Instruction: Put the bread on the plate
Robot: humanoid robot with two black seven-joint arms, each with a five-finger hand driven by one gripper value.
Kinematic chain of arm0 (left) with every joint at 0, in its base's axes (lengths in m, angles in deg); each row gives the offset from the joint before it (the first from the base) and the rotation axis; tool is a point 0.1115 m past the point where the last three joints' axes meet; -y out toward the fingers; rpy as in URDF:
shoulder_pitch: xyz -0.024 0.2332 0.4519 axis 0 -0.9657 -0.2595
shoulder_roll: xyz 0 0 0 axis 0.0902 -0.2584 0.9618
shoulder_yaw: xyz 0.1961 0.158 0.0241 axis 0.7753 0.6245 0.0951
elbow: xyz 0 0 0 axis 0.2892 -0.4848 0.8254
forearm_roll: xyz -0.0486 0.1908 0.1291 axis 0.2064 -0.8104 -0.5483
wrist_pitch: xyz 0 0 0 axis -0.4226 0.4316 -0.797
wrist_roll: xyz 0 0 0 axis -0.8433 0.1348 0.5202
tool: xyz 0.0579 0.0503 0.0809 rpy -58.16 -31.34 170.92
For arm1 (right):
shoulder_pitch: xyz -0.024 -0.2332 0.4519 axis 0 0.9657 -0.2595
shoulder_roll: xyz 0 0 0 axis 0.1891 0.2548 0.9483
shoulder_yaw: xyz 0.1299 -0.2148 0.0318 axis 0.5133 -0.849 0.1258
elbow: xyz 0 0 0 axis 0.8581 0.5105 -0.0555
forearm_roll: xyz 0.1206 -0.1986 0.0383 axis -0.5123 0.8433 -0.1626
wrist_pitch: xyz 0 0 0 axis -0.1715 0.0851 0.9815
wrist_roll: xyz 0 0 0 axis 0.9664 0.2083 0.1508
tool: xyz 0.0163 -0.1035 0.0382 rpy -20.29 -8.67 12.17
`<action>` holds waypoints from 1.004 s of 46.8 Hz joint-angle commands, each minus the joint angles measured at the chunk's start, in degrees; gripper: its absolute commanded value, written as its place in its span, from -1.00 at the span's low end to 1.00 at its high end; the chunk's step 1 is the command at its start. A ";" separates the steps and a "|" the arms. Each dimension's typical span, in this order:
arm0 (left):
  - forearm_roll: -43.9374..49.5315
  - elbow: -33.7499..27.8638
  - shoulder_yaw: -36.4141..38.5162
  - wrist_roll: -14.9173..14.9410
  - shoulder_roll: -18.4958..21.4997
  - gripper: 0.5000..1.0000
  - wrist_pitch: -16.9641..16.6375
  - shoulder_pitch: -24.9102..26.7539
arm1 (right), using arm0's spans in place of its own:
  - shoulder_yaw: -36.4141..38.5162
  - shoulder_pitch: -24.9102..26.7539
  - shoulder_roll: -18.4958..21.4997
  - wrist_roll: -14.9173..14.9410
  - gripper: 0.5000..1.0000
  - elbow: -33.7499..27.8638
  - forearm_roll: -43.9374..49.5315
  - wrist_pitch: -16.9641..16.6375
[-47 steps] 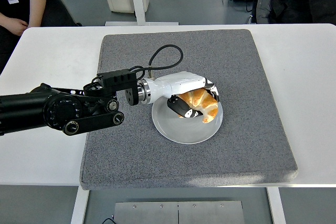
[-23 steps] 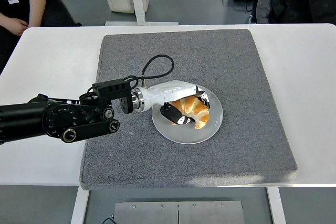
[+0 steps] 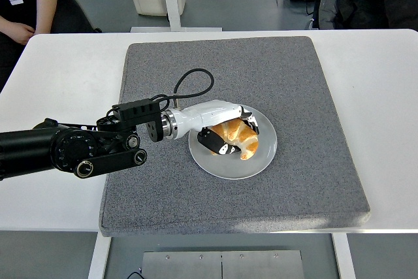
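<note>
A golden croissant [image 3: 240, 138] lies on the grey round plate [image 3: 261, 160] in the middle of the grey mat. My left hand [image 3: 228, 132], white with black fingertips, comes in from the left and is curled around the croissant, which rests low on the plate. Its fingers [image 3: 247, 117] wrap over the far side and the thumb sits on the near side. The right arm is out of view.
The grey felt mat [image 3: 294, 83] covers the centre of the white table [image 3: 379, 83]. A black cable [image 3: 192, 83] loops up from my left wrist. A person's arm [image 3: 26, 27] shows at the top left, another person at the top right.
My left hand has drawn back to the left and lowered with the croissant, from the plate's right part towards its middle. The grasp looks unchanged.
</note>
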 commanded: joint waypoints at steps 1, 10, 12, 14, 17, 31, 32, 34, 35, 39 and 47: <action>0.01 0.00 0.02 0.01 0.09 -1.00 -0.01 -0.35 | -0.03 0.00 0.00 0.00 1.00 0.00 0.00 0.00; 0.01 0.00 0.02 0.01 0.09 -1.00 -0.09 -0.88 | -0.03 0.00 0.00 0.00 1.00 0.00 0.00 0.00; -0.08 0.00 0.02 0.01 0.09 -1.00 -0.09 -0.88 | -0.03 0.00 0.00 0.00 1.00 0.00 0.00 0.00; 0.01 0.00 0.02 0.01 0.18 -1.00 -0.09 -0.88 | -0.03 0.00 0.00 0.00 1.00 0.00 0.00 0.00; -0.08 0.00 0.02 0.09 0.44 -0.97 -0.09 -0.79 | -0.03 0.00 0.00 0.00 1.00 0.00 0.00 0.00; 0.45 0.00 -0.07 0.01 0.88 -0.55 -0.01 -0.88 | -0.03 0.00 0.00 0.00 1.00 0.00 0.00 0.00; 0.45 0.00 -0.07 0.01 0.88 -0.55 -0.01 -0.79 | -0.03 0.00 0.00 0.00 1.00 0.00 0.00 0.00; 0.63 0.00 -0.07 0.01 0.88 -0.49 -0.01 -0.88 | -0.03 0.00 0.00 0.00 1.00 0.00 0.00 0.00; 0.63 0.00 -0.07 0.01 0.88 -0.46 -0.01 -0.88 | -0.03 0.00 0.00 0.00 1.00 0.00 0.00 0.00; 0.63 0.00 -0.07 0.01 0.88 -0.38 -0.01 -0.88 | -0.03 0.00 0.00 0.00 1.00 0.00 0.00 0.00; 0.80 -0.09 -0.69 0.01 0.97 -0.17 -0.01 -0.88 | -0.03 0.00 0.00 0.00 1.00 0.00 0.00 0.00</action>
